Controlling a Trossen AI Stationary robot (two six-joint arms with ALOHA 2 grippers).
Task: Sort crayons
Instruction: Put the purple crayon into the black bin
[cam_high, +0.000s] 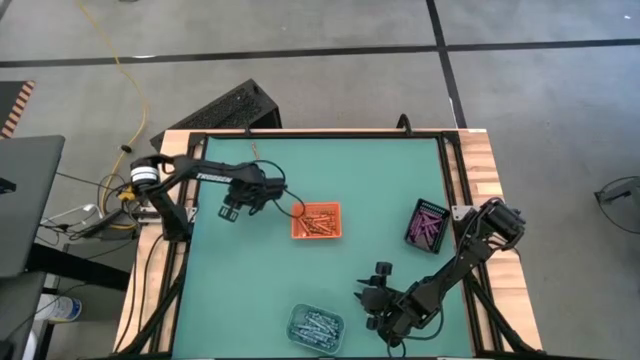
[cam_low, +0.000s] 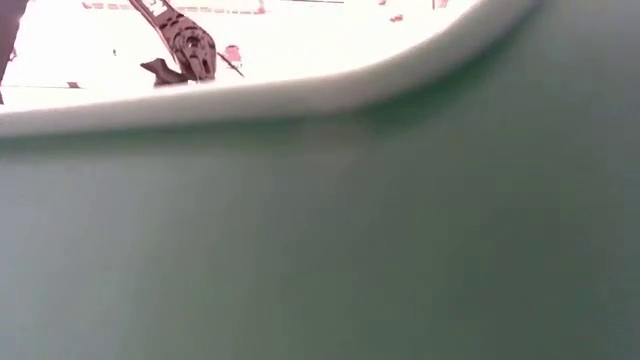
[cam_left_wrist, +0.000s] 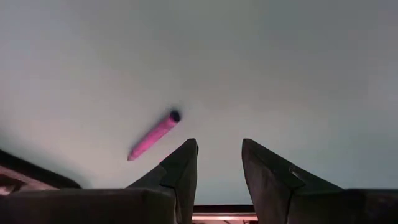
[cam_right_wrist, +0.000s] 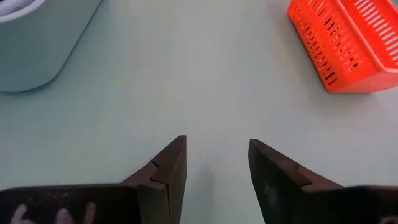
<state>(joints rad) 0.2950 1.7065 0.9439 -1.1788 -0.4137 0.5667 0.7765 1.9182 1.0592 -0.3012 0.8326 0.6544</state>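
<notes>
Pink, one loose crayon (cam_left_wrist: 153, 135) lies on the green mat just beside the left gripper (cam_left_wrist: 219, 155), whose fingers are apart and empty; it looks about to pick it up, needing a small shift sideways. Sorted crayons fill the orange tray (cam_high: 317, 221), clear tray (cam_high: 315, 327) and black tray (cam_high: 427, 224). The right gripper (cam_right_wrist: 216, 158) waits open near the clear tray.

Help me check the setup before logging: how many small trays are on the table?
3. The orange tray sits mid-table, the black tray toward the right edge, and the clear tray at the near edge. None seems hidden, though the arms cover some mat.
</notes>
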